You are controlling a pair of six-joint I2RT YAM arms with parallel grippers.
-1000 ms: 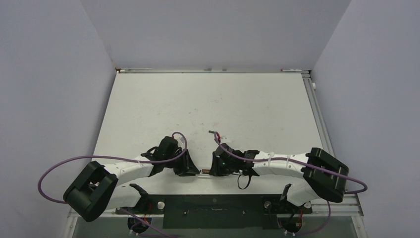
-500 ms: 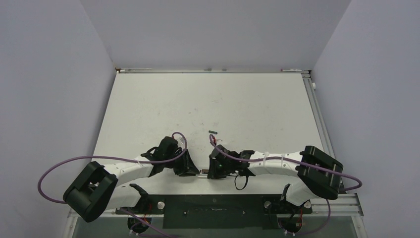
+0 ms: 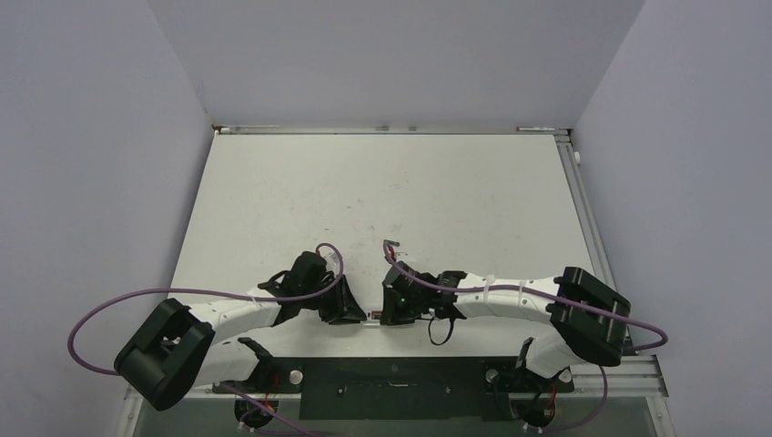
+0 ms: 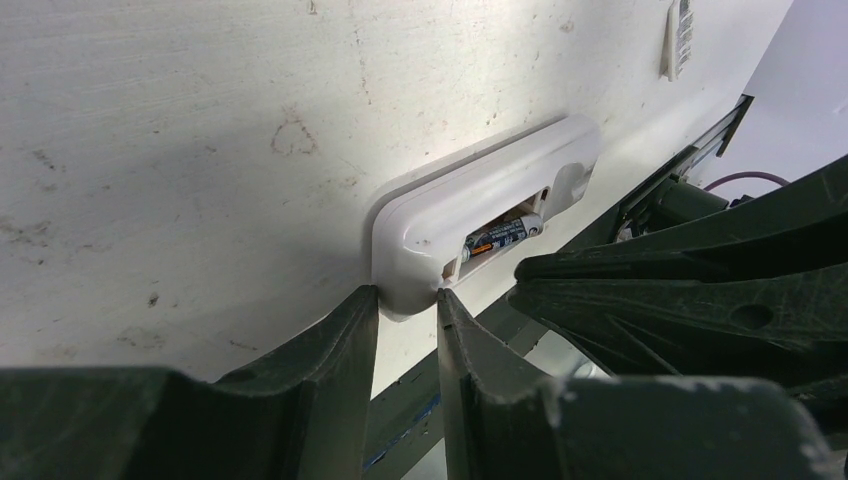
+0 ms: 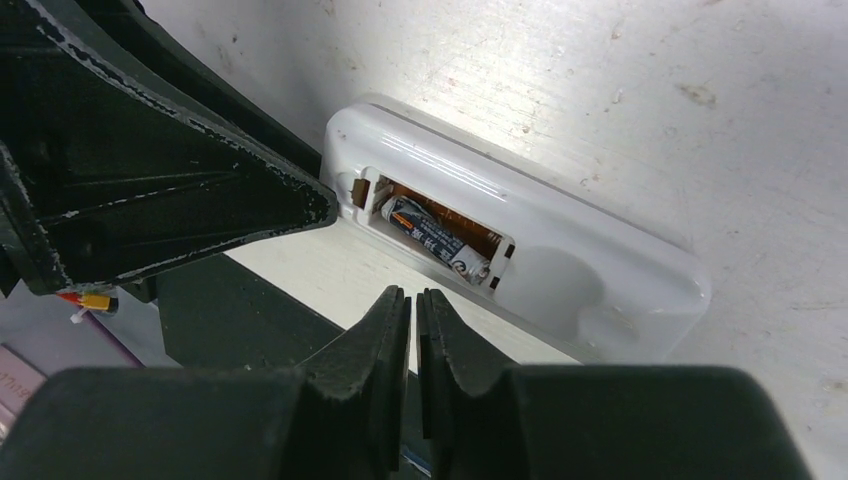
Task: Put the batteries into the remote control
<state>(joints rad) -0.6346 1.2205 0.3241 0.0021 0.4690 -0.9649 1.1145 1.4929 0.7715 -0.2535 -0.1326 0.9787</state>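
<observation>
Remote control (image 5: 560,262) on table (image 3: 382,182), at near edge, back up. One battery (image 5: 436,241) in recess (image 5: 478,233). Left gripper (image 4: 408,300) flanks remote control's left end; right gripper (image 5: 413,297) on right, near recess.

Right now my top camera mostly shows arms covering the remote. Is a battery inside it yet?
Observer: Yes, one battery lies in the open back of the remote.
Operator: Is it full?
Observer: No, the brown space next to that battery looks bare.
Operator: Is the right gripper carrying another one?
Observer: No, the right gripper is shut and holding nothing.
</observation>
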